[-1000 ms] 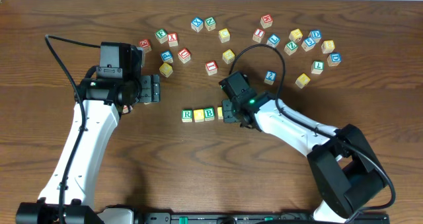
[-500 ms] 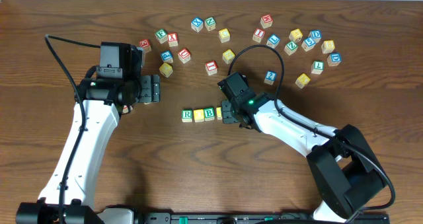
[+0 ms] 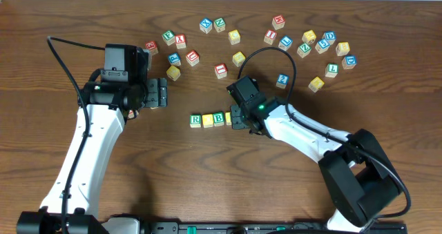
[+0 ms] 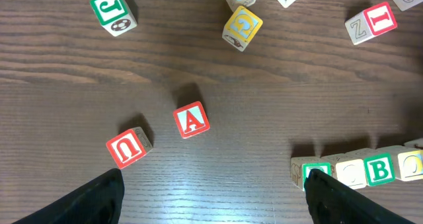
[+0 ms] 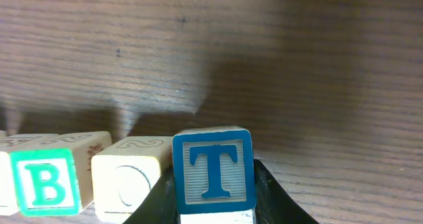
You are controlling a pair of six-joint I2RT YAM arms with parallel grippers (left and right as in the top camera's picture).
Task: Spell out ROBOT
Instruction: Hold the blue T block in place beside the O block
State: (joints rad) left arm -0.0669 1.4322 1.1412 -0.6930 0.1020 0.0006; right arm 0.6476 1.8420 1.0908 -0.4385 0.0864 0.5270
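Your right gripper (image 5: pixel 213 207) is pinching the T cube (image 5: pixel 213 170), with one finger on each side of it. The blue T faces the wrist camera. The T cube is at the right end of the row, just beside the second yellow-topped cube (image 5: pixel 129 179), which shows a pale O on its side. Next to that is the B cube (image 5: pixel 46 184). From this low view I cannot tell if the T cube rests on the table (image 5: pixel 297 65) or hangs a little above it.

From above, you see the row near the middle of the table, a bit closer to the near edge than the far one. It goes R cube (image 3: pixel 195 120), first yellow-topped cube (image 3: pixel 207 120), then B, all touching side by side. The right gripper covers the right end of the row there.

Your left gripper (image 3: pixel 162 94) is spread wide and holds nothing. It hangs to the left of the row, well apart from it. Below it lie a red A cube (image 4: pixel 191 119) and a red U cube (image 4: pixel 125 148). Many loose cubes (image 3: pixel 234 36) lie along the far edge.
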